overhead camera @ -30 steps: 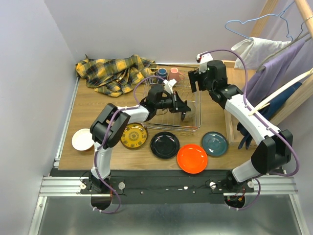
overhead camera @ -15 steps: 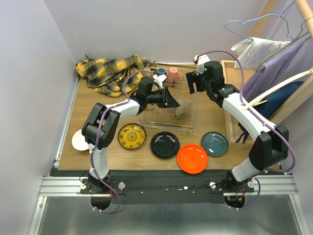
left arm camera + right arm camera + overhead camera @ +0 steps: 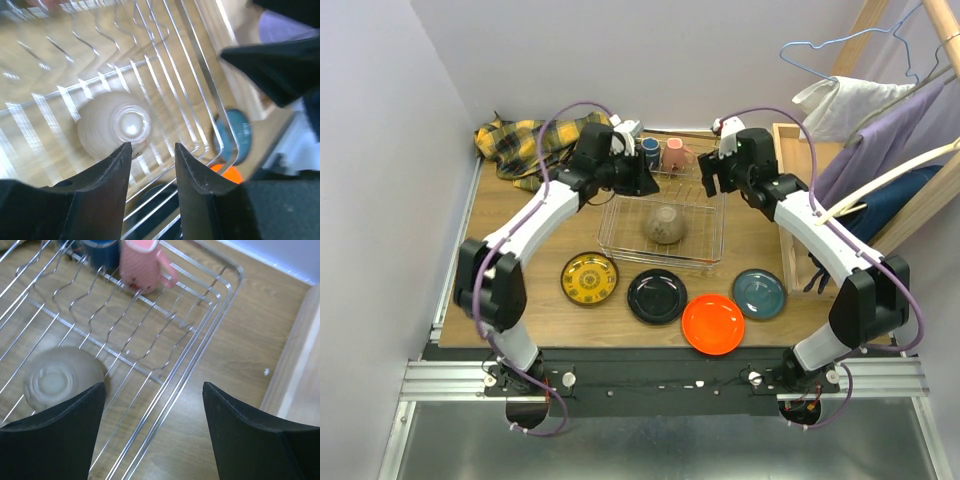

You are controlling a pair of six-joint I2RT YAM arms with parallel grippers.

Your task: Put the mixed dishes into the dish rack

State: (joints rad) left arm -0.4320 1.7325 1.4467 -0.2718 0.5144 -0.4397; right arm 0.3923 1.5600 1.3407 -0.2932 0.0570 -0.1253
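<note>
Here, your left pincer (image 3: 152,147) hangs part-open, empty, above the upturned bowl (image 3: 116,130) in the rack (image 3: 202,75); right pincer (image 3: 152,386) gapes empty.

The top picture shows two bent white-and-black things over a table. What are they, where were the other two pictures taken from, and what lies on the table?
They are two robot arms, bolted at the table's near edge; each ends in a two-finger gripper. The top picture comes from a fixed camera above them. The other two come from a camera on each wrist, so the dark shapes there are the left gripper and the right gripper. Both are open and hold nothing. On the table stands a wire rack with a beige bowl upside down in it; a pink cup and a blue cup are at its far end. Nearer lie four plates: yellow plate, black plate, orange plate, teal plate. A plaid cloth lies at the back left.
</note>
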